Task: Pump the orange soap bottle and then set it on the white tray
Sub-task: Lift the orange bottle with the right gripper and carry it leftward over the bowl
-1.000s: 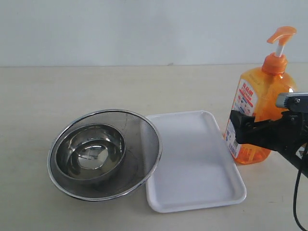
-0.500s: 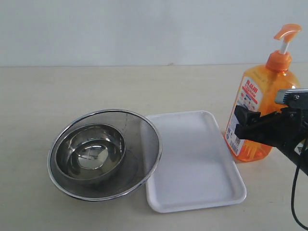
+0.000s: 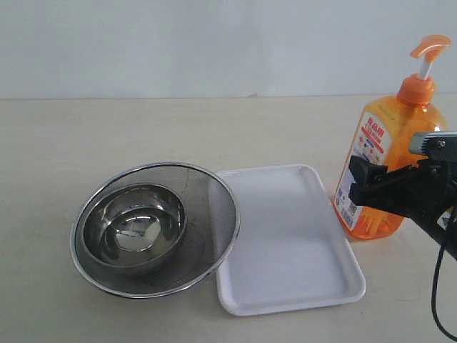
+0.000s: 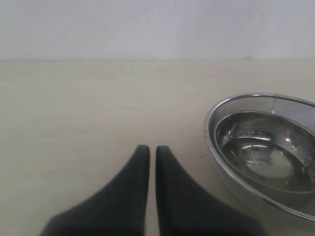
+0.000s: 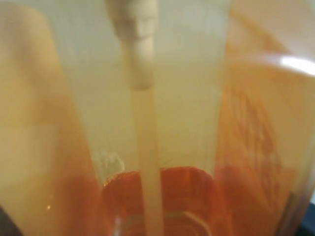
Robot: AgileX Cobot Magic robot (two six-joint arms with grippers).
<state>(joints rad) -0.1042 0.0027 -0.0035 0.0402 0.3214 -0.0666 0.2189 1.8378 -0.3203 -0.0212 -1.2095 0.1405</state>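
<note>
The orange soap bottle (image 3: 400, 128) stands at the right, beside the long right edge of the white tray (image 3: 285, 243). Its orange pump nozzle (image 3: 430, 47) is raised on its white stem. My right gripper (image 3: 371, 187) reaches in from the right and is shut on the bottle's lower body; one black finger crosses its front. The right wrist view is filled by the translucent bottle (image 5: 162, 123) and its inner tube (image 5: 147, 162); dark bits of the fingers show in the bottom corners. My left gripper (image 4: 152, 150) is shut above bare table, out of the exterior view.
A round steel mesh strainer (image 3: 214, 214) holding a smaller steel bowl (image 3: 133, 229) overlaps the tray's left edge. The left wrist view shows that strainer (image 4: 231, 105) to one side of the left fingers. A black cable (image 3: 439, 300) hangs at the right edge.
The bottle has shifted slightly right and leans more to the right, its base a little higher in the picture. My right gripper moved with it. Tray and strainer stayed put.
</note>
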